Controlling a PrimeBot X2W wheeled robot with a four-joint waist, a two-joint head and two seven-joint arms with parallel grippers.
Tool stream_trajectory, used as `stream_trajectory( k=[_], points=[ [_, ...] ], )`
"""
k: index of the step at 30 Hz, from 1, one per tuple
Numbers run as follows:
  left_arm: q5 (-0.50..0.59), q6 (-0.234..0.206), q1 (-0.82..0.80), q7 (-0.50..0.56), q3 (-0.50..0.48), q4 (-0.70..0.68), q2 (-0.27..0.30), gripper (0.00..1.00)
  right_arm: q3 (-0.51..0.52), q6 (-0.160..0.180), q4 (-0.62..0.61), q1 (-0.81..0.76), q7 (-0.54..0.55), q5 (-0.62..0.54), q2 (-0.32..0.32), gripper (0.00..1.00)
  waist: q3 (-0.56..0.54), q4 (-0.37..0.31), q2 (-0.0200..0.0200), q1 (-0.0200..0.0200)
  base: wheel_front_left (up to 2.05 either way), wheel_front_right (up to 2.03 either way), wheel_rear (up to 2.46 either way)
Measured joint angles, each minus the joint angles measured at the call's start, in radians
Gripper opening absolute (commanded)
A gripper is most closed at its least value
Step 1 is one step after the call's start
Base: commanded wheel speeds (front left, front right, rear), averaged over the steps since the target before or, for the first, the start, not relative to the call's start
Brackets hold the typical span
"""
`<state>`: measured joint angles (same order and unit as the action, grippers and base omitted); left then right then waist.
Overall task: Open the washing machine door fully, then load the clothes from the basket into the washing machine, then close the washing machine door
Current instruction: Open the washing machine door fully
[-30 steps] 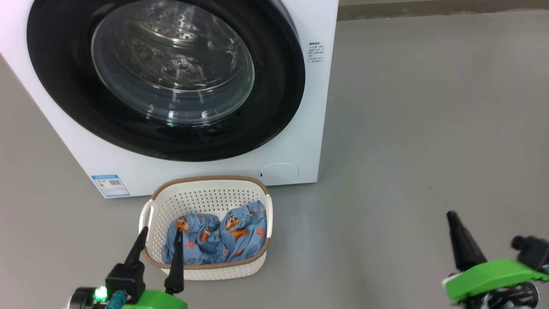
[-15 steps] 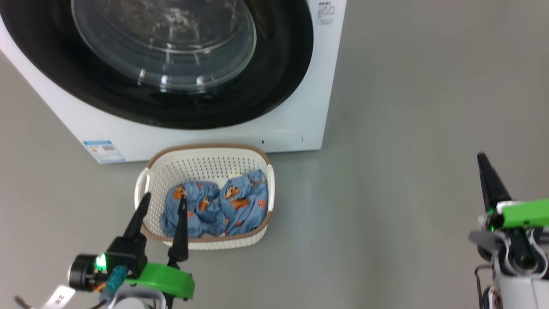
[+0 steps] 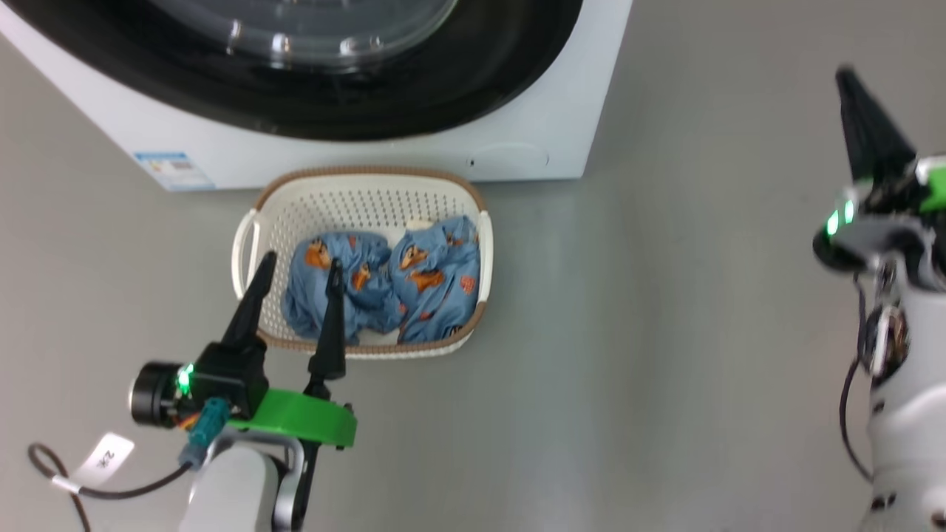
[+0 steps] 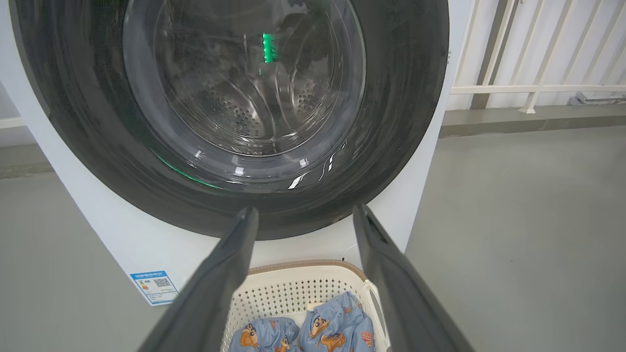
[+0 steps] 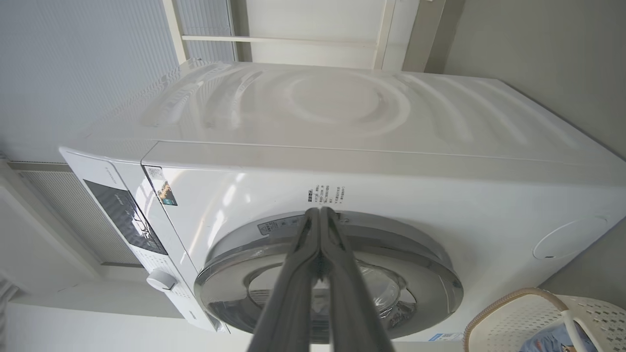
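In front of washing machine (image 3: 532, 111): basket (image 3: 355, 181) holding clothes (image 3: 384, 281), none loaded. Door (image 4: 234, 112) shut; opening, loading, closing all remain. Left gripper (image 3: 301, 258) before machine, fingers spread; right gripper (image 5: 320, 211) fingers pressed together.

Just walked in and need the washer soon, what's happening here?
The big white front-loading washing machine has its round black-ringed glass door shut. The light blue cartoon-print clothes lie in the small cream perforated basket on the floor in front of it. The robot's left end effector hovers open by the basket's near side; the right end effector is shut, empty, raised aside.
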<state>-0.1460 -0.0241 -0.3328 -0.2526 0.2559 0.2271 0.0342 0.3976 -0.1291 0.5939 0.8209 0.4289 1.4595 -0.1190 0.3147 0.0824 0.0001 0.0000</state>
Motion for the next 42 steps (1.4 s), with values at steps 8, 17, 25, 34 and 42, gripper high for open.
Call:
stream_trajectory(
  k=[8,17,25,34,42],
  points=[
    [-0.017,-0.013,-0.054,0.0,0.028,-0.013,-0.002,1.0,-0.032,0.0,0.069,0.187,0.094,0.032,-0.024,0.0,0.077,0.035,0.0,0.0,0.0,0.0,0.0],
    [-0.032,-0.026,-0.085,-0.001,0.057,-0.035,-0.003,1.0,-0.067,0.0,0.183,0.405,0.135,0.028,-0.053,0.0,0.149,0.088,0.0,0.0,0.0,0.0,0.0],
    [-0.047,-0.043,-0.124,-0.001,0.094,-0.053,-0.004,1.0,-0.125,0.0,0.301,0.572,0.16,-0.036,-0.076,0.0,0.205,0.129,0.0,0.0,0.0,0.0,0.0],
    [-0.078,-0.061,-0.15,-0.001,0.125,-0.063,-0.004,1.0,-0.163,0.0,0.383,0.688,0.168,-0.096,-0.08,0.0,0.246,0.169,0.0,0.0,0.0,0.0,0.0],
    [-0.085,-0.069,-0.151,-0.001,0.139,-0.064,-0.004,1.0,-0.181,0.0,0.432,0.732,0.184,-0.125,-0.087,0.0,0.263,0.188,0.0,0.0,0.0,0.0,0.0]
  ],
)
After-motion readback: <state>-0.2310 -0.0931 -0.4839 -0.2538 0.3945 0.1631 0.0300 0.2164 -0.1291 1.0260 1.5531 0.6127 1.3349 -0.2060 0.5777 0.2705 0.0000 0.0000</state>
